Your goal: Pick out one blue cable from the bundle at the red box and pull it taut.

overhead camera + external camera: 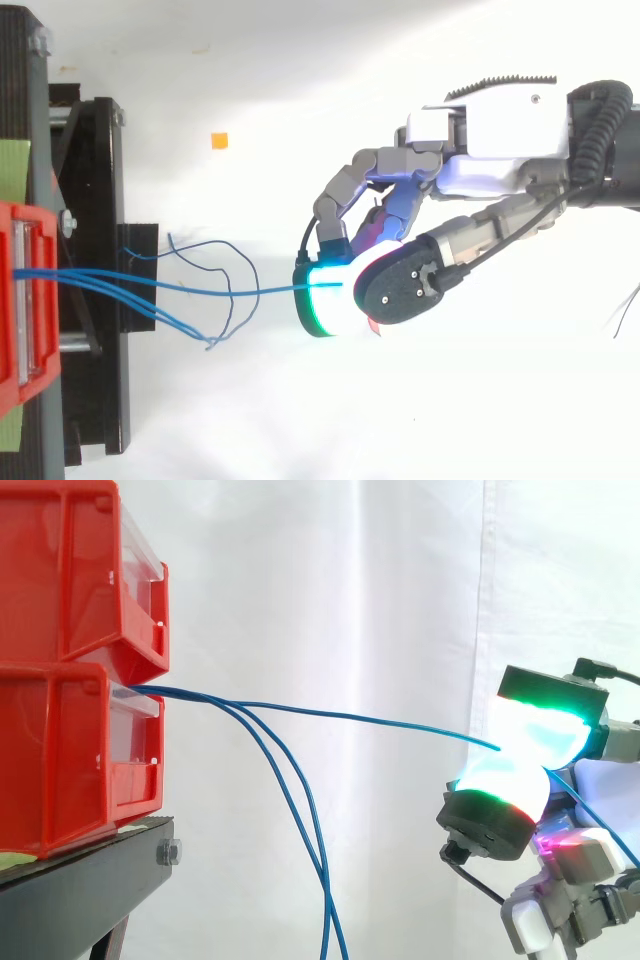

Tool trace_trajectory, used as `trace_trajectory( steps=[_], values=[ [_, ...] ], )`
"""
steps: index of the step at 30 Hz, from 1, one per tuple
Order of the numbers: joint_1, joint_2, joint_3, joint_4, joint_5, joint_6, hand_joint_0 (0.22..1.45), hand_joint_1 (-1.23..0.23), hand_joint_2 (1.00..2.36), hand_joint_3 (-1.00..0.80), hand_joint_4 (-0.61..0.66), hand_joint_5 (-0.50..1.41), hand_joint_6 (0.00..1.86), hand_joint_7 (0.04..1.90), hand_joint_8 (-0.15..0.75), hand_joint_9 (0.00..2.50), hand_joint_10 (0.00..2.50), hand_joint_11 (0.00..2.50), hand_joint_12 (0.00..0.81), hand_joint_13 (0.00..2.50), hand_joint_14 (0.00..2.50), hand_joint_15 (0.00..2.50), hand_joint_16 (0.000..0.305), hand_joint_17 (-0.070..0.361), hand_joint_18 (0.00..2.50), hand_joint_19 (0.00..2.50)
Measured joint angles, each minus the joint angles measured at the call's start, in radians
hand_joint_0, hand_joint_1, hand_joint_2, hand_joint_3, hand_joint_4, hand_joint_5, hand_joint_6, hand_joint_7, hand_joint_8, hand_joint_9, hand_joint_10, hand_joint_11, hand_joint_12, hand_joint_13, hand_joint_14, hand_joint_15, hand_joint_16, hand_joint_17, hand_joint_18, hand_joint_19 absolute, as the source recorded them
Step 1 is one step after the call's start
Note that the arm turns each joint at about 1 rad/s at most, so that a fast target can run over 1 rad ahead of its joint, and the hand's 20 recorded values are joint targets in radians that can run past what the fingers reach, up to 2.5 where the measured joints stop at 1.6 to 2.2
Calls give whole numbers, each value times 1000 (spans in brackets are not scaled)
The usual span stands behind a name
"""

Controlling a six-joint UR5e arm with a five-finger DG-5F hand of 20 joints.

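behind the work hangs a white curtain (350, 600). at the left of the side view a black stand (80, 890) carries two red bins, stacked, the upper bin (70, 570) sitting on the lower bin (60, 760), both with clear front lips facing right. a green strip (15, 860) lies between the lower bin and the stand's top.

from the right comes the hand (500, 135), well apart from the bins. its fingers are curled inward, and its glowing pads (540, 735), white and cyan with green edges, are pressed face to face. a magenta glow shows on a finger lower down in the side view.

one blue cable (350, 716) is pinched between those pads. it leaves the front of the lower bin, just over the clear lip, and runs rightward to the hand in a nearly straight line with a slight bow, sloping a little downward. seen from above it is a straight line from the bin to the green-edged pad. a short tail of it shows past the pads, running down toward the right edge of the side view.

the loose cables (290, 810) leave the same bin beside it, then droop away in curves down to the bottom edge, untouched by the hand. from above they lie in slack loops near the stand.

a bolt (168, 853) sits in the stand's right end. a small orange scrap (219, 140) lies on the white floor, apart from everything.
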Motion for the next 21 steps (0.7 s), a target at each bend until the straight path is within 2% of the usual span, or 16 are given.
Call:
trace_trajectory(
  steps=[21],
  values=[
    [0,0,0,0,0,0,668,-763,1019,-154,-212,-148,942,899,309,1082,20,565,243,778,11,300,27,60,609,476]
  ],
)
